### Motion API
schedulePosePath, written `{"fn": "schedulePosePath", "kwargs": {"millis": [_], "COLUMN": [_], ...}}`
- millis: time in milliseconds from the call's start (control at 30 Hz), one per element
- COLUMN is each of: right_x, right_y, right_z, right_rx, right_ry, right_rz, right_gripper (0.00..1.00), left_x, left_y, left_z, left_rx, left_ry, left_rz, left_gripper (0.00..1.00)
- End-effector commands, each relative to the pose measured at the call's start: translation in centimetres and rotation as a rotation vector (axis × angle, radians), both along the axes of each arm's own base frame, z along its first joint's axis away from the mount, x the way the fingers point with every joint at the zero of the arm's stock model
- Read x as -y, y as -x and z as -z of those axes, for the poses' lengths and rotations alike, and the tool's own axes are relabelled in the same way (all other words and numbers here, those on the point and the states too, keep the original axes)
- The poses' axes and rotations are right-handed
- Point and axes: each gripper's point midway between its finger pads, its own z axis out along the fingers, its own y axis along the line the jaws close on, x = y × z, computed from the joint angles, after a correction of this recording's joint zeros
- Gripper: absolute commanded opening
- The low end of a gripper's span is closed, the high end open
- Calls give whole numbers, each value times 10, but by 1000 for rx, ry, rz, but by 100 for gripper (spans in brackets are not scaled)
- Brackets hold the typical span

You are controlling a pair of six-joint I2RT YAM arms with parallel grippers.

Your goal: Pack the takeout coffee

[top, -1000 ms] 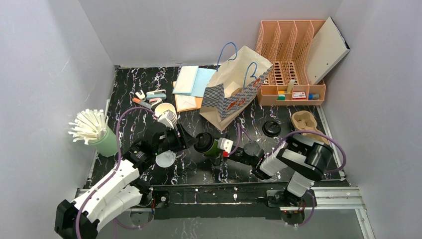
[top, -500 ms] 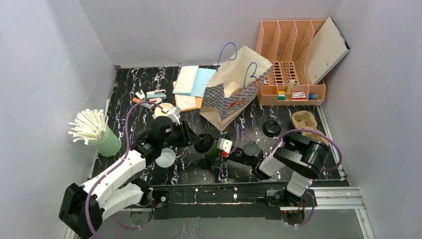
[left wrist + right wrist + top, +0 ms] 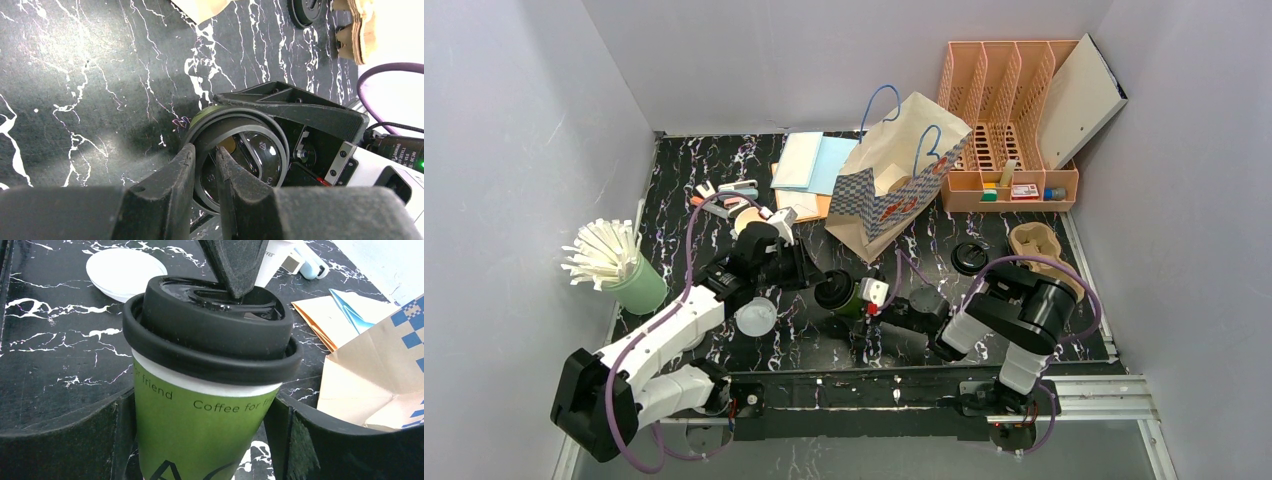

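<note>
The takeout coffee [image 3: 837, 291] is a green paper cup under a black lid [image 3: 210, 325], held tilted over the table in front of the paper bag. My right gripper [image 3: 202, 410] hugs the cup's wall, one finger on each side [image 3: 856, 298]. From the left, my left gripper [image 3: 816, 280] reaches to the cup top. In the left wrist view the lid's rim [image 3: 240, 120] sits between the narrowed fingers of my left gripper [image 3: 204, 150], one outside and one on the lid. One left fingertip [image 3: 235, 270] presses the lid top.
An open checkered paper bag [image 3: 899, 180] leans behind the cup. A white lid [image 3: 755, 318] lies left of it; a black lid [image 3: 969, 257] and cardboard carrier [image 3: 1036, 245] lie right. A straw holder [image 3: 624, 275] stands far left, a peach organiser [image 3: 1009, 120] at the back.
My left arm has shifted slightly at the cup and its fingers have narrowed onto the lid rim. The right gripper and cup have stayed in place.
</note>
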Motion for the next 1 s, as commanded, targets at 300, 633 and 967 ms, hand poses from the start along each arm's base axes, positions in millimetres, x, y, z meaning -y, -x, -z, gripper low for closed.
{"fn": "schedulePosePath", "kwargs": {"millis": [300, 633, 967], "right_x": [-16, 3, 17], "right_y": [-4, -1, 3], "right_z": [-38, -37, -30], "right_rx": [77, 79, 28], "right_ry": [-120, -83, -56], "right_rz": [-19, 21, 48], "right_gripper": [98, 94, 94], "left_x": [10, 24, 4], "left_y": [4, 10, 5], "left_z": [-13, -11, -20], "left_rx": [13, -4, 47], "left_ry": [-34, -34, -120], "left_rz": [116, 165, 88], "left_gripper": [18, 18, 22]}}
